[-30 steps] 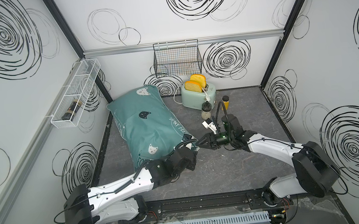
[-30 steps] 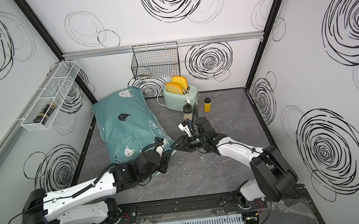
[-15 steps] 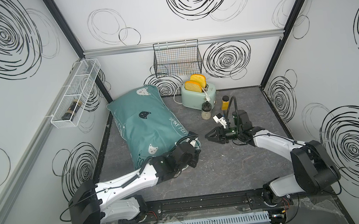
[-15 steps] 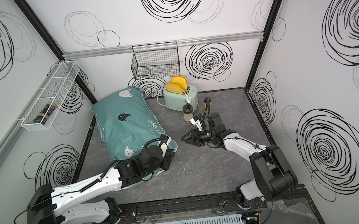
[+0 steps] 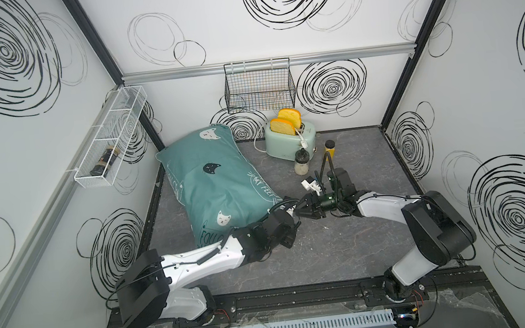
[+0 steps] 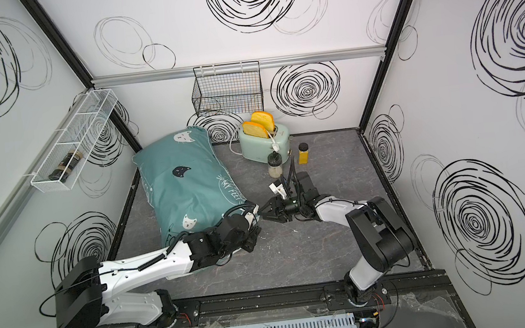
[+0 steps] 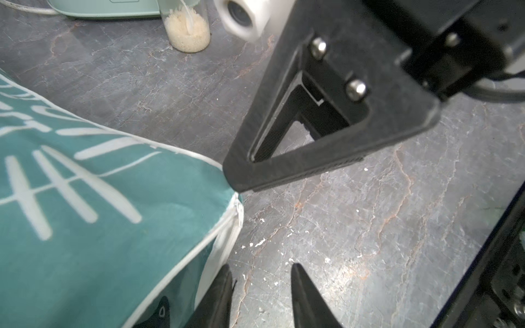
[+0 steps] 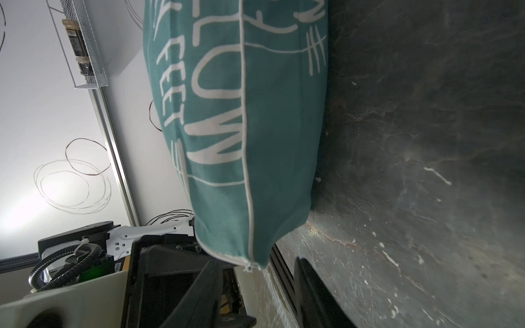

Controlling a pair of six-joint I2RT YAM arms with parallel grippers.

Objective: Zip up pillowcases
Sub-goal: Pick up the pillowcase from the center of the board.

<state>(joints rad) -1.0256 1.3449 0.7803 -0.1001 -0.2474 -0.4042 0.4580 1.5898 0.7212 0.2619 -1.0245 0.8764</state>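
The right jaws, back toward nine o'clock, gape at the pillowcase (image 5: 213, 183) corner, ungripped; the left jaws half-open, empty, corner at their eleven.

left tool (image 7: 261, 286): low, jaws apart | right tool (image 8: 260, 286): low, jaws apart | both angled inward, nearly meeting

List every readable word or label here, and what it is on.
"MY FEET": teal pillowcase, in both top views.
"FEET" and "...LOW" (start cut off): same pillowcase, right wrist view.
Jar label, in the wall rack: too blurred to read.
Toaster marking: too small to read.
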